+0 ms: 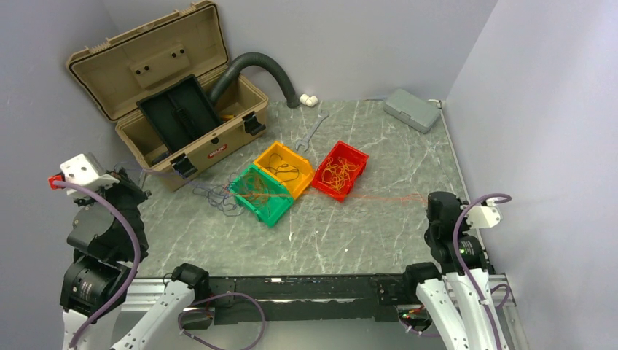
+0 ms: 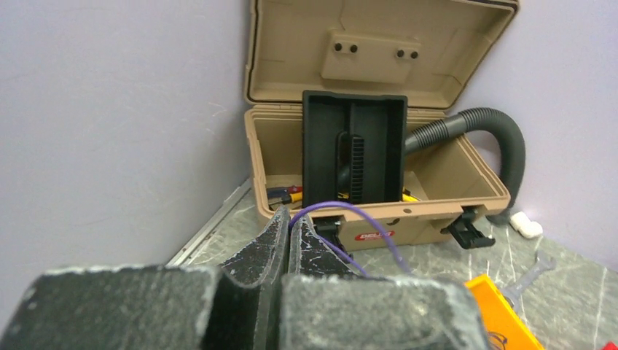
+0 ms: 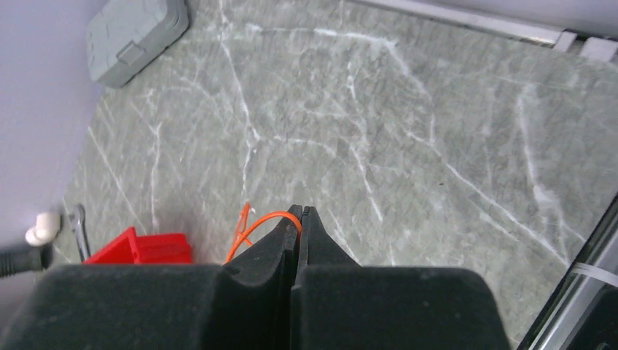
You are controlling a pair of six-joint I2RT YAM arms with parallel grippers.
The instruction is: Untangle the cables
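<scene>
Cables (image 1: 336, 175) lie in bunches around the middle of the tabletop (image 1: 350, 237). Orange and yellow ones fill the red bin (image 1: 356, 149). Black ones sit in the yellow bin (image 1: 265, 153) just at its 9 o'clock side. Orange-red ones lie in the green bin (image 1: 275, 216), which touches the yellow bin at its 7 o'clock corner. A dark tangle (image 1: 219, 195) rests on the bare tabletop just beside the green bin, at its 9 o'clock.

An orange strand (image 1: 379, 197) runs slack from the green bin toward 3 o'clock. It ends at the right pincer (image 3: 299, 212), whose fingers are pressed together on an orange loop at their tips.

The left pincer (image 2: 288, 219), at the tabletop's 9 o'clock edge, is likewise pressed together. It pinches a purple strand (image 2: 350, 208) that arches up and away toward 4 o'clock in the wrist view.

An open tan toolbox (image 1: 218, 149) stands at 10 o'clock with a black tray (image 1: 178, 109) propped upright inside it. A ribbed hose (image 1: 255, 64) curves out of its 2 o'clock side. A wrench (image 1: 313, 131) lies at 12 o'clock from the bins. A grey case (image 1: 412, 109) sits well apart in the 1 o'clock corner.
</scene>
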